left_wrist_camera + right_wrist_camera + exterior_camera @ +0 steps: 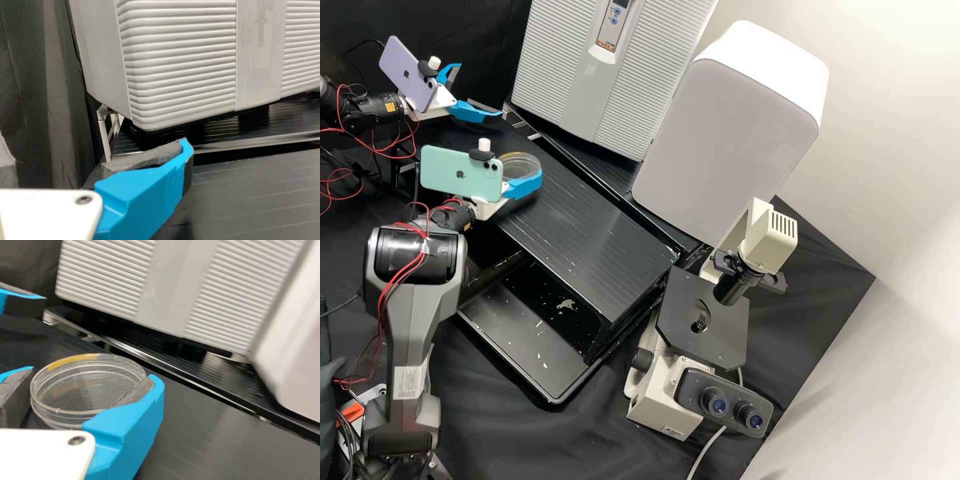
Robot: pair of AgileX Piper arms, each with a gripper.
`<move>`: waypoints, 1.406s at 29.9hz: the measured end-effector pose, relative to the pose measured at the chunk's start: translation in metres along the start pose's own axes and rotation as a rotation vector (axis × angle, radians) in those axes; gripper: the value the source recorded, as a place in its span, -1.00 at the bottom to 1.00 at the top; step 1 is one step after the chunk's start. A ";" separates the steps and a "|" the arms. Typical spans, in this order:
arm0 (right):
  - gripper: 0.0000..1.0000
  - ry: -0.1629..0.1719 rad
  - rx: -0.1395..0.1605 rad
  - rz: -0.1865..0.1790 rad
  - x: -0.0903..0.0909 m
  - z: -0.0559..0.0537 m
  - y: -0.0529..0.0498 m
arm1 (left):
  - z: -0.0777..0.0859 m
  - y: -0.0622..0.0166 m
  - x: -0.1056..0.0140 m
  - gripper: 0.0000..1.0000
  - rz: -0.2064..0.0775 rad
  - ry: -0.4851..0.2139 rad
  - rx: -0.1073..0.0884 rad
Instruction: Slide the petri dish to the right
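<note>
Where the right gripper (89, 384) sits at the far left end of the black ridged platform (587, 233), its 2 blue fingers (131, 425) are closed on the petri dish (75, 377), 1 on each side, with the grey pads against the dish wall. The dish is clear, shallow and round, with a short yellow strip (75, 359) on its far rim. It rests flat on the platform near that left end. A mint green phone (460, 173) is clamped on top of this arm's wrist, and red wires (393, 280) run down the grey arm body below it.

Farther back and to the left in the high view, the left gripper (481, 89) hangs with its fingers spread apart and nothing between them. Its 1 visible finger in the left wrist view ends just short of the base of the white ribbed unit (607, 67), which stands at the back of the bench. A purple phone (407, 73) rides on this wrist.

Right of the ribbed unit stands a tall white rounded housing (733, 127). A microscope (720, 313) with 2 eyepieces sits below it at the platform's right end. In front of the platform lies a shallow black tray (533, 327) flecked with white, and black cloth (520, 427) covers the bench around it.
</note>
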 end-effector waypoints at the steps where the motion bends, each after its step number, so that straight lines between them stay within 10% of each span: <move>1: -1.00 -0.001 0.004 -0.002 -0.004 0.004 0.000 | 0.000 0.0000 0.000 1.00 0.000 0.000 0.000; 14: -1.00 0.022 0.085 -0.006 -0.025 0.041 0.007 | 0.000 0.0000 0.000 1.00 0.000 0.000 0.000; 20: -1.00 0.018 0.050 0.032 -0.028 0.062 0.014 | 0.000 0.0000 0.000 1.00 0.000 0.000 0.000; 30: -1.00 -0.159 0.071 0.152 -0.021 0.113 0.040 | 0.000 0.0000 0.000 1.00 0.000 0.000 0.000; 42: -1.00 -0.185 0.125 0.181 -0.030 0.136 0.040 | 0.000 0.0000 0.000 1.00 0.000 0.000 0.000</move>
